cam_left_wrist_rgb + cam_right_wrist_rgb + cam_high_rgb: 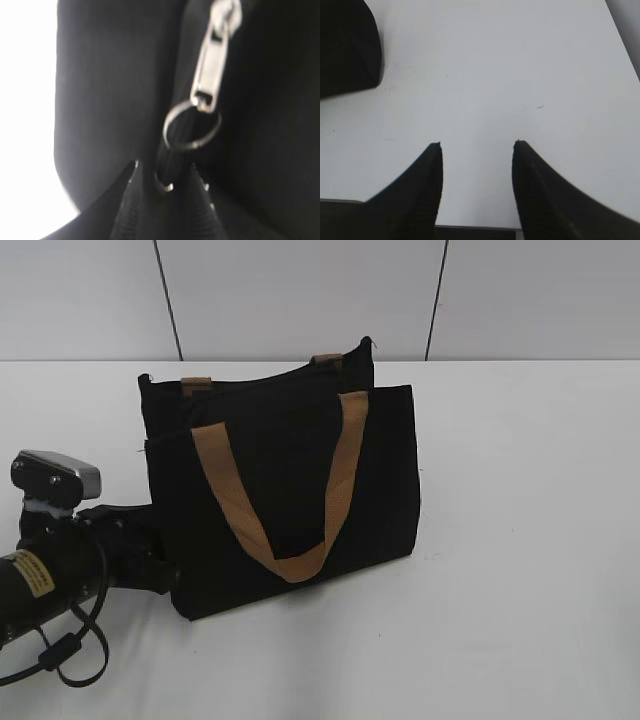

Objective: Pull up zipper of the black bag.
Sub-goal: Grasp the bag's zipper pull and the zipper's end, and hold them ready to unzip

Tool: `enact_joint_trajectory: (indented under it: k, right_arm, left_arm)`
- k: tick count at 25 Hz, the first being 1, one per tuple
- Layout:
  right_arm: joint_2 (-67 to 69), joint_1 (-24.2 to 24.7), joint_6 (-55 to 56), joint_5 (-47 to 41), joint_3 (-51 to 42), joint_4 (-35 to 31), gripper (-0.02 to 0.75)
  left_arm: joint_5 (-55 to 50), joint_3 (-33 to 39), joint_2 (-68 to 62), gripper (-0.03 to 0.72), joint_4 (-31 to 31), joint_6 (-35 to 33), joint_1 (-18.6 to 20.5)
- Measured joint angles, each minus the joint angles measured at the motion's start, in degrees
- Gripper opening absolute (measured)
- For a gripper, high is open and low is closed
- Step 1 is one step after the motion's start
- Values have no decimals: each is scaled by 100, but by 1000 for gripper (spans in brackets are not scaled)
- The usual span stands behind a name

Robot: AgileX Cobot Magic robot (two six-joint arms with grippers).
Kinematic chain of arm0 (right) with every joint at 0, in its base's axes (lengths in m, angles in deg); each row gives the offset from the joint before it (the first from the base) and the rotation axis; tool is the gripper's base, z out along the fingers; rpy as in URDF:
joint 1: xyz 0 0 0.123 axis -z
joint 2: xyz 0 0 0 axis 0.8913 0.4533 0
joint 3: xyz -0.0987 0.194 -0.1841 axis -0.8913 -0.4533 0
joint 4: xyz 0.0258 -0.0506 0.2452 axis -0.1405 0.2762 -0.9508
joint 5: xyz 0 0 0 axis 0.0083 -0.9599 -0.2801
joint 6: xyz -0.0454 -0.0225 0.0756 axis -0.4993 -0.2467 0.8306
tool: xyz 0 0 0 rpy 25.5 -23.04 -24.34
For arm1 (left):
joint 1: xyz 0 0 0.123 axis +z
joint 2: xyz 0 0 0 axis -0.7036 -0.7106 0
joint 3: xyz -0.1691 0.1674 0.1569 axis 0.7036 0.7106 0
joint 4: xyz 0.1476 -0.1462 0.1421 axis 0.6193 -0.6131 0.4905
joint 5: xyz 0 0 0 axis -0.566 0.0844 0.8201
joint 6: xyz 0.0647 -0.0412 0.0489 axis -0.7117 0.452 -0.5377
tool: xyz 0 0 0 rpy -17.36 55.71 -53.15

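Exterior: the black bag (285, 490) stands on the white table (520, 540), left arm pressed against its lower left side. Left wrist: left gripper (165, 172) narrowly parted at the zipper (210, 60) – grip unclear. Right wrist: right gripper (477, 145) spread wide, away from the bag.

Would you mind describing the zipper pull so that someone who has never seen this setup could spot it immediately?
Start at the black bag standing on the white table, then look at the side where the left gripper presses in. In the left wrist view, the zipper pull hangs just beyond the fingertips. It is the only shiny silver metal there, with a small ring at its end, unlike the tan straps.
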Motion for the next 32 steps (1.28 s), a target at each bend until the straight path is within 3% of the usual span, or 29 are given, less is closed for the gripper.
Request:
enact_joint_trajectory:
  k: [13,15,20,28,32]
  right_arm:
    - [0,0,0,0,0,0,360]
    - [0,0,0,0,0,0,360]
    - [0,0,0,0,0,0,360]
    - [0,0,0,0,0,0,360]
    - [0,0,0,0,0,0,360]
  left_arm:
    - [0,-219,-5,227,-16,0,0]
    - [0,-219,-5,192,-16,0,0]
    - [0,-219,-5,20,24,0,0]
    - [-14,-184,86,14,18,0,0]
    - [-33,-18,622,14,-300,0,0]
